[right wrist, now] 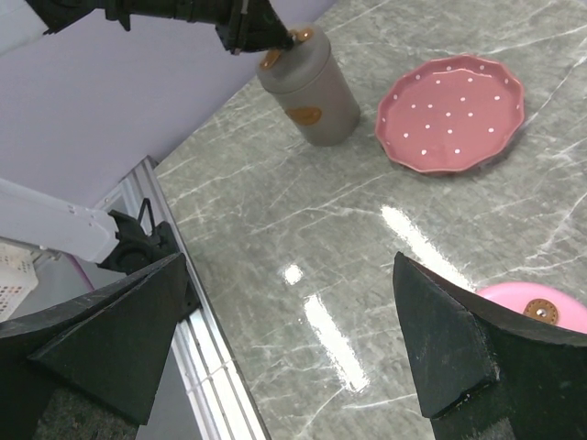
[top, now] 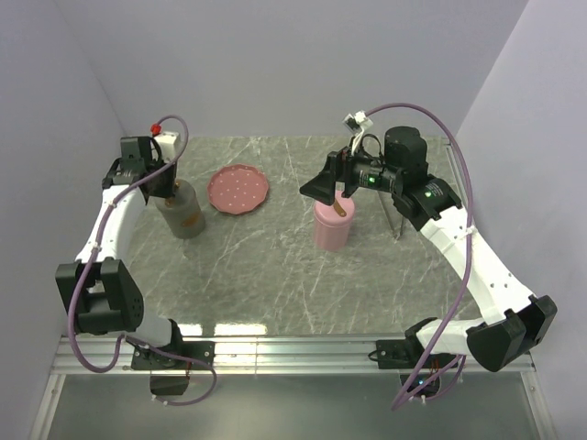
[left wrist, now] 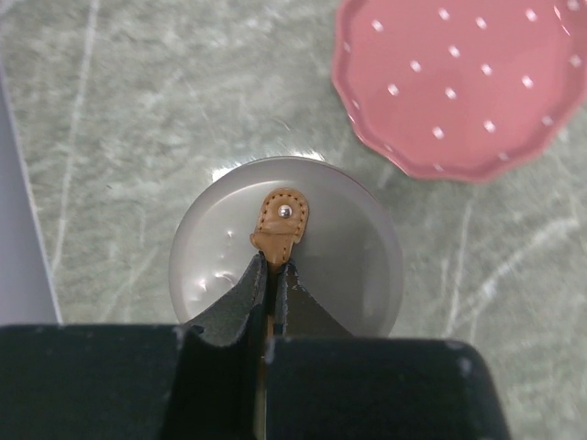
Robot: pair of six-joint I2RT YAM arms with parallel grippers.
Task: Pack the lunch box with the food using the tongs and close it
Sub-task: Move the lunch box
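Note:
A grey cylindrical lunch box container [top: 185,218] stands at the left, its lid [left wrist: 353,247] carrying a tan leather tab [left wrist: 282,218]. My left gripper [left wrist: 272,268] comes down on it at a slant and is shut on that tab. A pink container [top: 332,231] with a tan tab on top stands right of centre. My right gripper [top: 330,185] hovers well above it, wide open and holding nothing [right wrist: 289,266]. A thin silvery thing that looks like the tongs [top: 396,225] lies under the right arm. No food shows.
A pink dotted plate [top: 238,189] lies bare between the two containers, close to the grey one [left wrist: 459,82]. The table's metal front rail [right wrist: 215,367] runs along the near edge. Walls close in on three sides.

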